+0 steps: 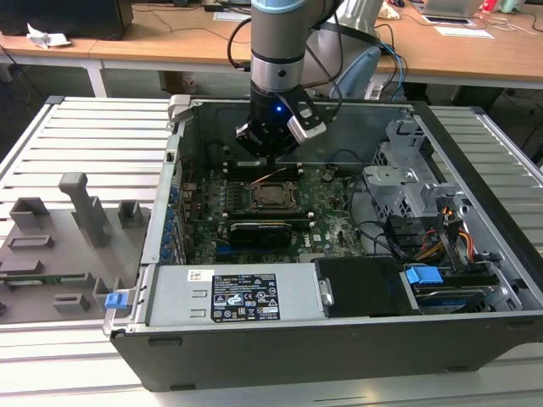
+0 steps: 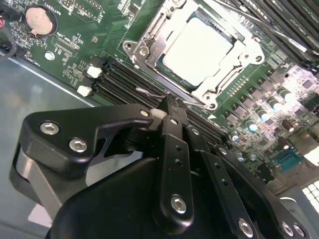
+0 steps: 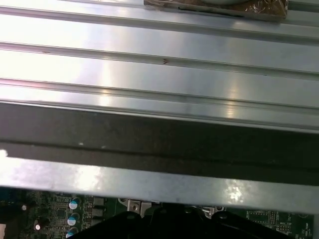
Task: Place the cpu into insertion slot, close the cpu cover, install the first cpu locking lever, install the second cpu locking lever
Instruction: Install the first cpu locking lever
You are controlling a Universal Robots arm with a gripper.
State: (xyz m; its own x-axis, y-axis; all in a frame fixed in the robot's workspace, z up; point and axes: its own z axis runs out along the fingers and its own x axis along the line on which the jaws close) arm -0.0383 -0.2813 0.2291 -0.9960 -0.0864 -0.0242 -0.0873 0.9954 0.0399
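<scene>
The cpu (image 2: 199, 47) sits flat in the insertion slot (image 2: 142, 50) on the motherboard (image 2: 65, 40), and the cpu cover (image 2: 239, 56) lies down around its silvery top. In the second wrist view the claw (image 2: 167, 107) has its fingers together, tips just beside a thin wire lever (image 2: 148, 92) at the slot's edge. In the exterior view the claw (image 1: 267, 155) hangs inside the open computer case (image 1: 475, 212) on the ribbed desk (image 1: 102, 127).

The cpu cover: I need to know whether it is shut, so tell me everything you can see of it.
The cpu cover is a thin silvery metal frame with a big square cut-out. It lies flat, down around the cpu, whose pale top shows through. Screws sit at its corners. The gripper hangs beside one edge; contact is unclear.
</scene>
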